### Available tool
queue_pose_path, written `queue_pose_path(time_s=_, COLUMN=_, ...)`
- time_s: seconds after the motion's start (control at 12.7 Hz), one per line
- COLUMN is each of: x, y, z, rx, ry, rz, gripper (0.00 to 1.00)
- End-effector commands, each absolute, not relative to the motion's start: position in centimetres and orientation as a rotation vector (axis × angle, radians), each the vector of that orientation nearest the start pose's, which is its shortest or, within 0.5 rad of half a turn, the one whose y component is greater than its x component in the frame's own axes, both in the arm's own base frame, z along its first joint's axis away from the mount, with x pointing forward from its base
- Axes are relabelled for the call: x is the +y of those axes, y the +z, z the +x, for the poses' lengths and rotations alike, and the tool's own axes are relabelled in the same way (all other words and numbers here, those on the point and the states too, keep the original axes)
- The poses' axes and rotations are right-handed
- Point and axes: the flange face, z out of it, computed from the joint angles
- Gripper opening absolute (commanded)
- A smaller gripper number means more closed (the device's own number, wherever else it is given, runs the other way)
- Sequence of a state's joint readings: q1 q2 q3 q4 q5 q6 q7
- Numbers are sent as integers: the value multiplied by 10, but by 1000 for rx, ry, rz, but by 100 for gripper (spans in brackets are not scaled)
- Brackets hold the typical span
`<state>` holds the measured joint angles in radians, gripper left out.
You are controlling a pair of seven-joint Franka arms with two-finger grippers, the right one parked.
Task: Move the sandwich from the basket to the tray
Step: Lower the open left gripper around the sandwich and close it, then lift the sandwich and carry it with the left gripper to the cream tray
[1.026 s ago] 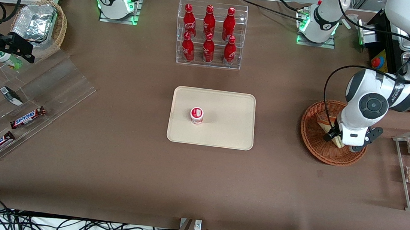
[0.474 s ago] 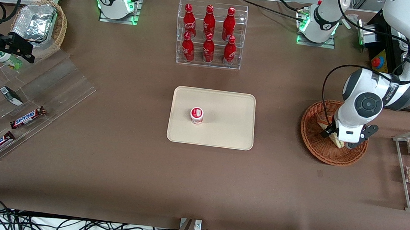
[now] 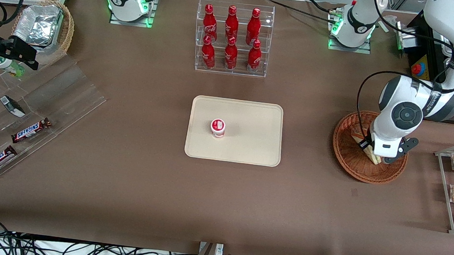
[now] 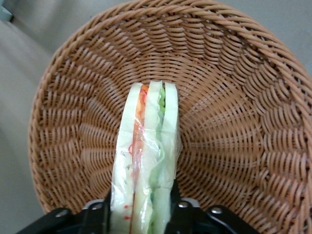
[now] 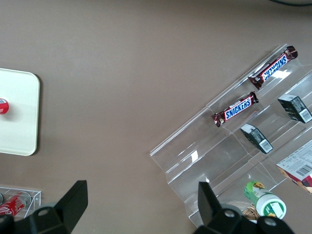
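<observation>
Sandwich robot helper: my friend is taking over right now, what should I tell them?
Gripper: down in the basket, fingers on either side of the sandwich; they look shut on it.
Sandwich: standing on edge in the basket, not lifted out yet.
Tray: at the middle of the table, toward the parked arm's end from the basket; a small red-and-white cup stands on it, with bare room beside.
Done: reach and grip.
Left: lift the sandwich, carry it over to the tray, set it down clear of the cup, let go.
</observation>
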<state>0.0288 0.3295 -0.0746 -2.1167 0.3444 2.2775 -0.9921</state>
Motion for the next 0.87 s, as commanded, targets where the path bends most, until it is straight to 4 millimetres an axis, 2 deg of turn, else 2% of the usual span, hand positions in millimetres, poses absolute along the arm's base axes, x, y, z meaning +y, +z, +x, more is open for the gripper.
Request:
queue_pose_path(time_s=0.0, x=-15, y=272, z=559, rx=-886, ry=26, rz=-2703, gripper=33)
queue_pose_path(time_s=0.16, x=-15, y=299, z=571, rx=-836, ry=44, rz=-2694, gripper=33)
queue_pose_path(time_s=0.24, x=-23, y=314, z=577, rx=-797, ry=55, rz=-2705, gripper=33)
queue_pose_path(time_s=0.55, x=-83, y=380, z=597, rx=-675, ry=97, rz=-2800, gripper=35)
queue_pose_path(time_s=0.63, x=-103, y=391, z=597, rx=-637, ry=114, rz=-2836, gripper=35)
queue_pose_path(time_s=0.79, x=-145, y=409, z=592, rx=-444, ry=133, rz=-2899, gripper=35)
